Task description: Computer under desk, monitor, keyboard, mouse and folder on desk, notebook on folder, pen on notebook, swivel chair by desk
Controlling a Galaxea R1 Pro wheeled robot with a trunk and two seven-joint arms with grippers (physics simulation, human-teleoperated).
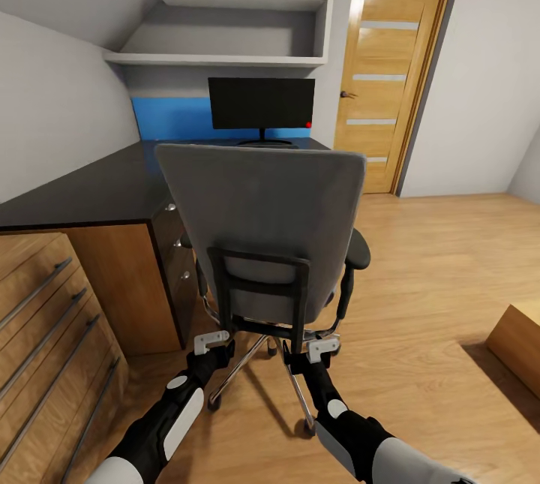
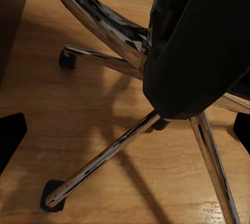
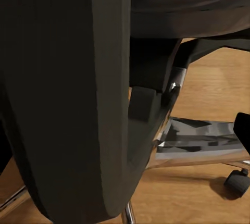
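The grey swivel chair point(image 1: 259, 217) stands right in front of me with its tall back toward me, hiding its seat. Beyond it the monitor point(image 1: 261, 103) sits upright on the black desk point(image 1: 90, 195) against the blue back panel. My left gripper point(image 1: 213, 341) is low beside the chair's black back frame and open, its fingertips point(image 2: 10, 135) spread over the chrome star base point(image 2: 104, 156). My right gripper point(image 1: 321, 350) is open on the other side, close to the black back support point(image 3: 73, 104). The folder, keyboard, mouse, notebook, pen and computer are out of view.
A light wooden dresser point(image 1: 45, 334) stands close at my left, against the desk's drawer unit point(image 1: 176, 259). The wooden door point(image 1: 390, 71) is shut at the back right. A wooden box corner point(image 1: 517, 345) juts in at the right. Wood floor spreads to the right of the chair.
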